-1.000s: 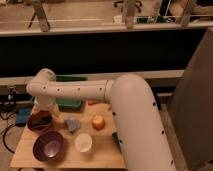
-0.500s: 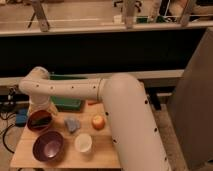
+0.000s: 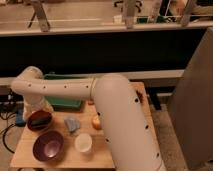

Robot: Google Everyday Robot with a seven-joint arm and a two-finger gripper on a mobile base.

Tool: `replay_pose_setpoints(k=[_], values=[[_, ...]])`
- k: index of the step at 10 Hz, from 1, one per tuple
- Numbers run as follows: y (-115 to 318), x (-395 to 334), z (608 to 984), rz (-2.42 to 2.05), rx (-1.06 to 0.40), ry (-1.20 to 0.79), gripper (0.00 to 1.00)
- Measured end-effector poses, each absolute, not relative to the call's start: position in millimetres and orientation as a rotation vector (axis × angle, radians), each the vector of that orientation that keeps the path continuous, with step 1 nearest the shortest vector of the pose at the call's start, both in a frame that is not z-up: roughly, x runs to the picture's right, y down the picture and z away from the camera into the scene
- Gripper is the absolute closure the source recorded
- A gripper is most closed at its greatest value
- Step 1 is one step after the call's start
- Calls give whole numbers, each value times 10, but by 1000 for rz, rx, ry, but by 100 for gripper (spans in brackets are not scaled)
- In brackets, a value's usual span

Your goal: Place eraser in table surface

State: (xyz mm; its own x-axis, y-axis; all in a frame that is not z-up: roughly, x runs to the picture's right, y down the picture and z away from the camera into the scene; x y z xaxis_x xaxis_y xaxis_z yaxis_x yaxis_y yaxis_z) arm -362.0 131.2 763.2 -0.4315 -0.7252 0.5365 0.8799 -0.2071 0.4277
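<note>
Eraser unseen; gripper (image 3: 39,111) mostly hidden, over bowl (image 3: 31,123)

Table surface (image 3: 60,156): light tan wood, smooth, matt, no glare.

Arm (image 3: 120,117): white shell, plastic by the look of it, smooth with a soft sheen, dotted with small dark spots along the left link.

Gripper (image 3: 38,111): low at the left end of the arm, just behind the reddish-brown bowl (image 3: 40,122). Its casing showed the same pale, smooth finish.

The reddish-brown bowl was glossy, with a dark inside.

Purple bowl (image 3: 48,146), near left: smooth, with a faint shine on the rim.

Pale cup (image 3: 83,142): matt.

Tray (image 3: 65,104), far side: green, plastic-looking, dull.

Blue-grey lump (image 3: 72,123): crumpled and soft-looking, material not clear.

Grey panel (image 3: 192,100), right: flat and matt.
</note>
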Motion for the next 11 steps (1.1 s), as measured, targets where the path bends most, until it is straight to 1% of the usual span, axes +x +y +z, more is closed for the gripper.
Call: replay_pose_setpoints(k=[5,10,11], values=[[1412,-3847,7629,-2040,-224,-934,20],[1510,-3864,7760,-2081,-251,-918,20],[1514,-3849,7786,-2083,-261,-914,25]])
